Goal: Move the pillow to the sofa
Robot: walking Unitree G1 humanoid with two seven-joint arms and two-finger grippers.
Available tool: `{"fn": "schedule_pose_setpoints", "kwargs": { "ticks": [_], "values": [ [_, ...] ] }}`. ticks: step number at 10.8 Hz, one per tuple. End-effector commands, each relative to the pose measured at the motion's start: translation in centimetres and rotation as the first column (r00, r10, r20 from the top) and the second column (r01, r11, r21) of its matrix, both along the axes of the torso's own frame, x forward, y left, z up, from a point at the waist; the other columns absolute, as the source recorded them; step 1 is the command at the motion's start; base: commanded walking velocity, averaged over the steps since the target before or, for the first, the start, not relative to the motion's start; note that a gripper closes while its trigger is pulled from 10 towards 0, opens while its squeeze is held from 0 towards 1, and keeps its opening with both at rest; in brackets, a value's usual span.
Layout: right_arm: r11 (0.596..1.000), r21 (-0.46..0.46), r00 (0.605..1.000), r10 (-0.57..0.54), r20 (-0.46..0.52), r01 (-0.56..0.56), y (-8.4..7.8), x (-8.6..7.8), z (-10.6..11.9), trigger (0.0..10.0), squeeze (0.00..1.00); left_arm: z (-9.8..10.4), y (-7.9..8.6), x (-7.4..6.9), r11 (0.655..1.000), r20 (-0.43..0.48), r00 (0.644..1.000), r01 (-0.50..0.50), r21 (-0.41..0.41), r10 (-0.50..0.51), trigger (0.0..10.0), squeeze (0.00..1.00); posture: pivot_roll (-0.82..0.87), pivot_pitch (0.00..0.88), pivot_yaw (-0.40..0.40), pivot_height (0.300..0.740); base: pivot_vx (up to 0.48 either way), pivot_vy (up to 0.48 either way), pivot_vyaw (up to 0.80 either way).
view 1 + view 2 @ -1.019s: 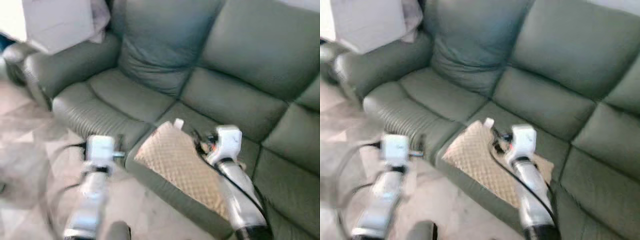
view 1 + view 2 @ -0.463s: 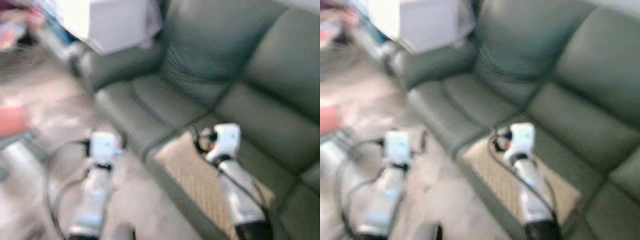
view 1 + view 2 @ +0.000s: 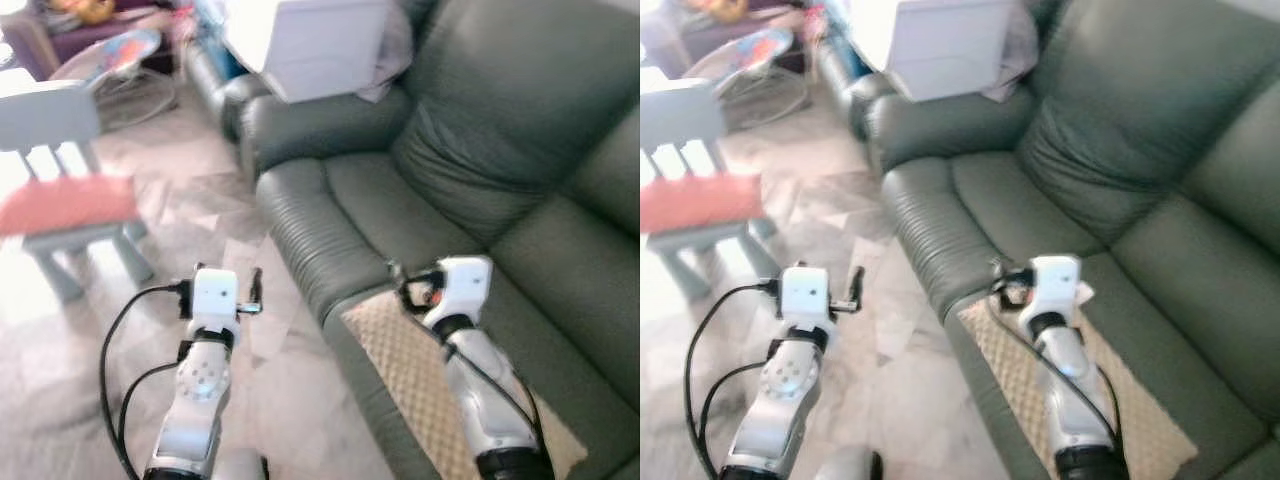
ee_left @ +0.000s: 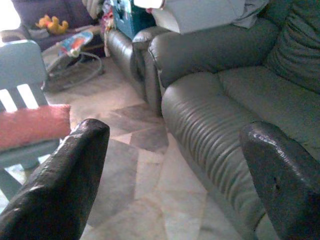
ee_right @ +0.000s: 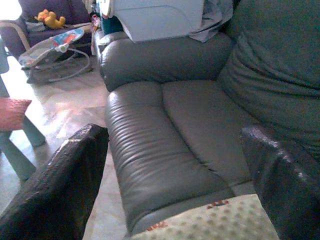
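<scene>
Since a second ago our view has swung left to take in a chair [image 3: 70, 205], while the soft, light pillow [image 3: 1030, 385], best pinched by a corner, lies on the sofa [image 3: 400, 200] seat below our open, empty right gripper [image 5: 170, 165] and open left gripper [image 4: 165, 175].

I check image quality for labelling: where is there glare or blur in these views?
Left eye view: the white box on the grey-green leather sofa is overexposed, and the picture is slightly soft. Left wrist view: the black fingers are blurred, being close; the upper left corner is washed out.
</scene>
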State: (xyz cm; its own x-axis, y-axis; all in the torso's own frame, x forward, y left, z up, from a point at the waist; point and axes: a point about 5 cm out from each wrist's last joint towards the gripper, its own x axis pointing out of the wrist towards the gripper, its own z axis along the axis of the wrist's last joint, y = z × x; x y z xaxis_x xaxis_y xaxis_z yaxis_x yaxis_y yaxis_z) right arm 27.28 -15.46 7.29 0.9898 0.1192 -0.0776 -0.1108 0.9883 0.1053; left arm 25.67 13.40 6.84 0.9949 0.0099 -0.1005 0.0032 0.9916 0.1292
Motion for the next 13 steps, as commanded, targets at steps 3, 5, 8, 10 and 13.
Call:
{"fn": "schedule_pose_setpoints", "kwargs": {
  "ticks": [3,5,8,10,13],
  "values": [
    [0.999,0.045,1.000,0.005,0.030,-0.006,0.6,0.6,0.8,10.0,0.00,-0.1,1.2,0.3,0.999,-0.020,0.998,-0.051,0.014,0.052,10.0,0.00,0.04,0.000,-0.064,0.740,0.000,0.480,0.00],
    [0.999,0.049,1.000,0.000,0.025,-0.001,0.5,0.4,0.6,10.0,0.00,0.0,2.7,0.5,0.989,-0.007,0.992,-0.128,0.075,0.129,10.0,0.00,0.04,0.000,-0.059,0.740,0.000,0.480,0.00],
    [0.998,0.056,1.000,-0.001,0.030,0.000,0.7,0.6,0.7,10.0,0.00,0.3,2.7,0.9,0.988,0.002,0.991,-0.133,0.081,0.133,10.0,0.00,0.04,0.000,-0.054,0.740,0.000,0.480,0.00],
    [0.998,0.056,0.999,-0.001,0.032,-0.001,0.6,0.6,0.7,10.0,0.00,0.3,2.7,0.9,0.987,0.005,0.990,-0.139,0.086,0.139,10.0,0.00,0.04,0.000,-0.053,0.740,0.000,0.480,0.00],
    [0.998,0.049,0.999,0.030,0.032,-0.032,1.0,0.7,0.6,10.0,0.00,0.4,2.8,1.0,0.981,0.017,0.986,-0.165,0.100,0.164,10.0,0.00,0.05,0.000,-0.057,0.740,0.000,0.480,0.00]
  ]
}}
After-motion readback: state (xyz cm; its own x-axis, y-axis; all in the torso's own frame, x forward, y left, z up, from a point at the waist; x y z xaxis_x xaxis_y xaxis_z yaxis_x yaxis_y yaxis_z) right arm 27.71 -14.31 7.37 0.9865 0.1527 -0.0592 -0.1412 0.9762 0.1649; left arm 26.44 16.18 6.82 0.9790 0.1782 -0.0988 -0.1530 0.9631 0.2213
